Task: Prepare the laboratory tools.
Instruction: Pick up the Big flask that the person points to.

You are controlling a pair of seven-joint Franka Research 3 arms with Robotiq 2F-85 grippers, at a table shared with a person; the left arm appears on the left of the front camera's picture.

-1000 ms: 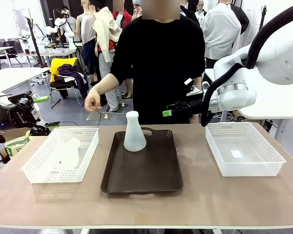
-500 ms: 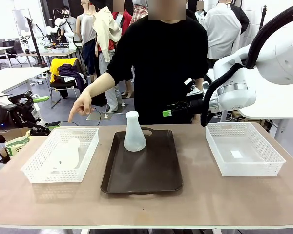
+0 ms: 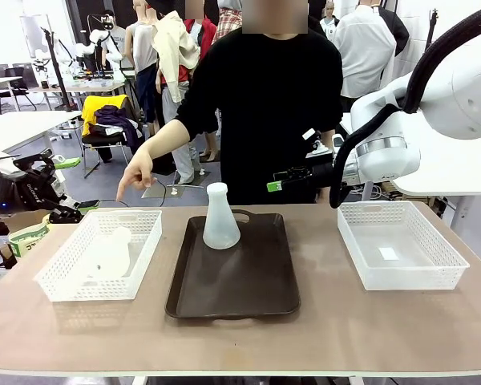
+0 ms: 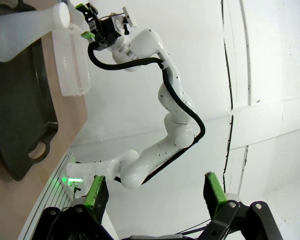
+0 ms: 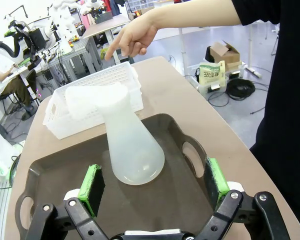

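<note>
Erlenmeyer flask [image 3: 221, 218] stands upright at the far end of the dark brown tray [image 3: 240, 281]. A second flask [image 3: 108, 255] appears to lie on its side in the left mesh basket [image 3: 88, 290]. The right mesh basket [image 3: 401, 281] holds no flask.

The right gripper [image 5: 152, 172] hangs above the counter [image 3: 345, 329] at the tray's right side. Its jaws are wide apart and empty, and it looks down at the upright flask. The left gripper [image 4: 155, 192] is also spread and holds nothing; it is aimed away from the counter.

The person's hand [image 3: 135, 170] points down toward the left basket, just above its far rim. That is the main hazard: an arm sent for the lying flask would enter space the hand occupies.

The second flask is frosted white against white mesh, so its outline is easy to misjudge. The basket walls also leave little room for open jaws, and a snagged rim would drag the basket.

On the tray, the flask's smooth cone could slide up out of a squeeze placed on the taper. A sideways approach could clip the narrow neck and tip it over. The right gripper also works close to the person's body.
</note>
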